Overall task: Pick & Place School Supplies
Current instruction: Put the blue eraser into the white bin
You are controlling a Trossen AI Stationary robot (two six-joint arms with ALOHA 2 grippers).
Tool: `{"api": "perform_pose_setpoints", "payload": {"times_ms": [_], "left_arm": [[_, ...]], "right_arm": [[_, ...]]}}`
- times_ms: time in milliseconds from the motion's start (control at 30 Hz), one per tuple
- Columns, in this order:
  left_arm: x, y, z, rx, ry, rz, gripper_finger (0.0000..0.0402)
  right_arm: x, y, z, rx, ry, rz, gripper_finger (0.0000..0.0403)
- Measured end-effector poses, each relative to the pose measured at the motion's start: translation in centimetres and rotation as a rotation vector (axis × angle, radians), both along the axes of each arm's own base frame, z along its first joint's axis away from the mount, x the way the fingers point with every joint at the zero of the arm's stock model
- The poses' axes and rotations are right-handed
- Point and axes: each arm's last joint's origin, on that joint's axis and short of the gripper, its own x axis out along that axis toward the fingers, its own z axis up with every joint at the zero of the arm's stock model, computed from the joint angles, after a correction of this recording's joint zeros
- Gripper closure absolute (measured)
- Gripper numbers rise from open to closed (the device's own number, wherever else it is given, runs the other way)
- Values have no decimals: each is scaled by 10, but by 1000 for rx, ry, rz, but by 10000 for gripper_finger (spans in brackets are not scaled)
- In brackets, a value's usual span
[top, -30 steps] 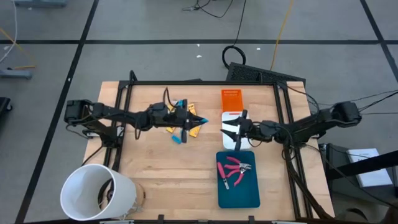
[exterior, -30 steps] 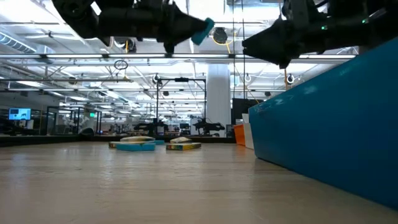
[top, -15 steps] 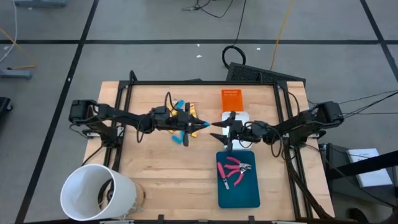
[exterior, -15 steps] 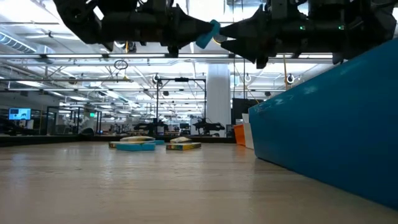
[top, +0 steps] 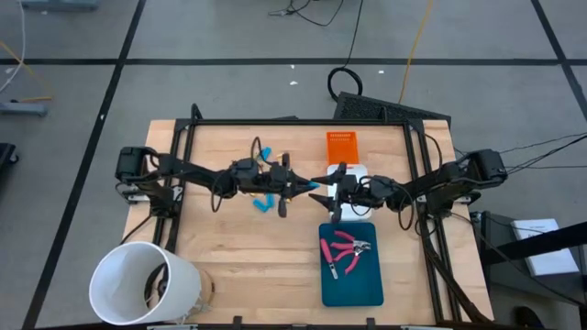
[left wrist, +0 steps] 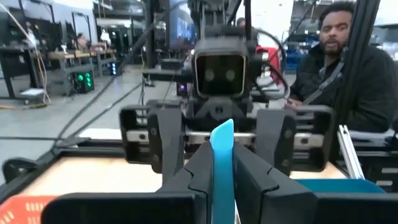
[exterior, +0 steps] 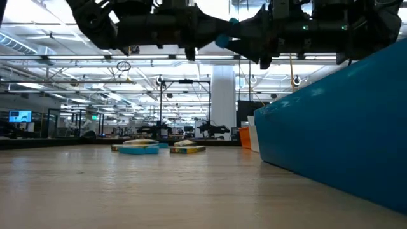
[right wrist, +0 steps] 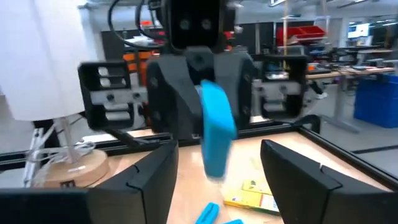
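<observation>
**Blue piece held mid-air between the two grippers**

Left to right across the tabletop point(top: 229, 247): white lamp point(top: 142, 284) at the near left corner, partly cut by the frame edge. Left gripper point(top: 295, 186) is out over the table middle, fingers point(left wrist: 198, 174) pinching a light-blue piece point(left wrist: 222, 165) upright; only the piece's tip shows in high view, rest is hidden by the gripper. Under the left arm, loose blue pieces point(top: 266, 205) and yellow-orange bits point(right wrist: 252, 200) lie on the wood, mostly covered by the arm in high view; can't count them. Right gripper point(top: 332, 192) faces the left one, fingers point(right wrist: 146, 180) spread wide w/ the held piece between them, not touching as far as seen. Behind it a white tray point(top: 353, 171), mostly hidden, and an orange tray point(top: 339, 147) nr the far edge. Teal tray point(top: 353, 275) at the near edge holds pink-red pliers point(top: 347, 249). Low view: both grippers cut off at top. A person point(left wrist: 348, 68) sits beyond the table.
</observation>
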Motion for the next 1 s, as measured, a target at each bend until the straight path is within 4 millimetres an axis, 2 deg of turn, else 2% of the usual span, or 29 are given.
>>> {"api": "perform_pose_setpoints", "payload": {"times_ms": [200, 900, 1000], "left_arm": [[12, 0, -5, -1, 11, -3, 361], [11, 0, -4, 18, 23, -18, 367], [11, 0, -4, 18, 23, -18, 358]], "right_arm": [[0, 1, -2, -4, 17, 21, 196], [0, 1, -3, -35, 40, 19, 306], [0, 1, -3, -35, 40, 19, 323]]}}
